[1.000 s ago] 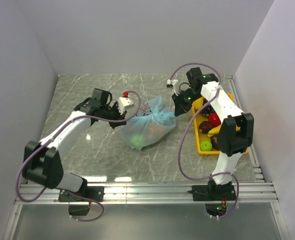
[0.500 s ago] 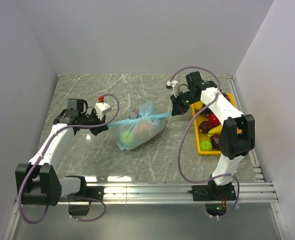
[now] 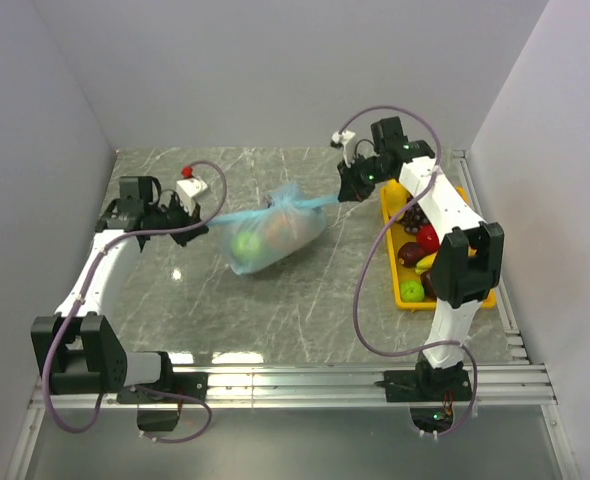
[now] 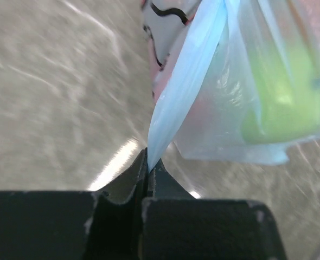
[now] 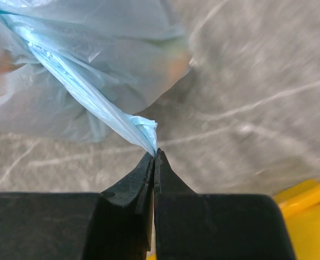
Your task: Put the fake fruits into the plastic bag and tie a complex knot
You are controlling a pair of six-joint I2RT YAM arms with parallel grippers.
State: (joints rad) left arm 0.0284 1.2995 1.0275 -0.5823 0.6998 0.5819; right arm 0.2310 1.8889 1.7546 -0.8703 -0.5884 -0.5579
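Arms have swung wider apart, bag dragged left and back. Left gripper (image 3: 201, 217) and right gripper (image 3: 342, 193) each clamp a twisted handle tail (image 4: 184, 81), pulling the knot (image 3: 273, 207) tight. Plastic bag (image 3: 275, 235) sits mid-table (image 3: 305, 300). Film likely light, soft, slippery, tearable, so hold the bunched tails.

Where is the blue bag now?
In the top view, the crinkly light-blue plastic bag is mid-table, strung between the left pincer and right pincer, left of the yellow tray.
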